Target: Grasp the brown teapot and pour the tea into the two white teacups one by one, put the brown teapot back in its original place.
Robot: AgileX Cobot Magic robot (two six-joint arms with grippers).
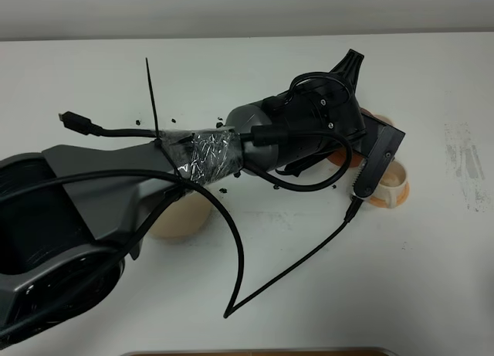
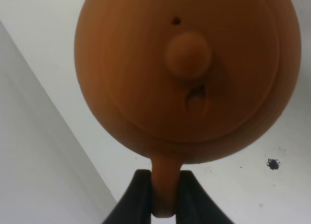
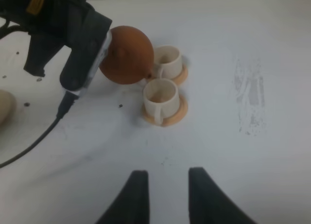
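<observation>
My left gripper (image 2: 164,197) is shut on the straight handle of the brown teapot (image 2: 184,73), whose lid knob faces the left wrist camera. In the right wrist view the teapot (image 3: 127,54) hangs tilted right beside the two white teacups (image 3: 168,61) (image 3: 160,95), each on an orange saucer (image 3: 177,112). In the high view my left arm (image 1: 309,128) hides the teapot; one cup (image 1: 390,182) shows past it. The pale beige coaster (image 1: 179,217) lies bare, partly under the arm. My right gripper (image 3: 165,195) is open and empty, well short of the cups.
A black cable (image 1: 239,286) loops from the left arm over the table's middle. Small dark specks (image 2: 273,163) dot the white table (image 1: 432,279). A grey scuffed patch (image 1: 463,159) lies right of the cups. A brown edge (image 1: 255,353) shows at the near side.
</observation>
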